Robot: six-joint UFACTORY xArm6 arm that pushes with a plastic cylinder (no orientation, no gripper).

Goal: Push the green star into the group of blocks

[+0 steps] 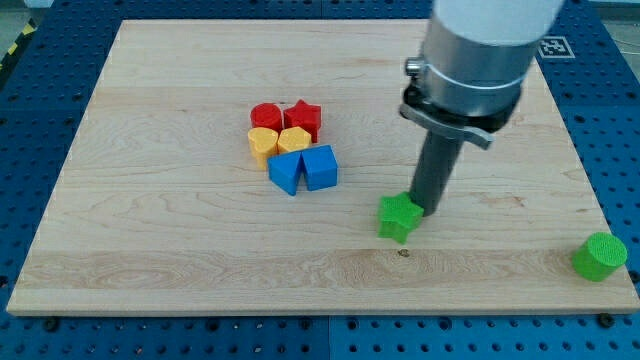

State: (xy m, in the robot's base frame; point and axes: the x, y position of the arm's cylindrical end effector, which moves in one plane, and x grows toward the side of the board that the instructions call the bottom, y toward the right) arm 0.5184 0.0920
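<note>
Tip (428, 212) touching right edge of green star (399, 217), lower centre of wooden surface (180, 250). No hand fitted, only bare rod. Group well apart toward view's left: red cylinder (265, 115), red star (303, 117), yellow heart (263, 143), yellow hexagon (294, 140), two blue blocks (303, 169). Green cylinder (599, 256) at bottom-right corner.

Wooden board (180, 230) — coloured blocks (292, 146) on it.
</note>
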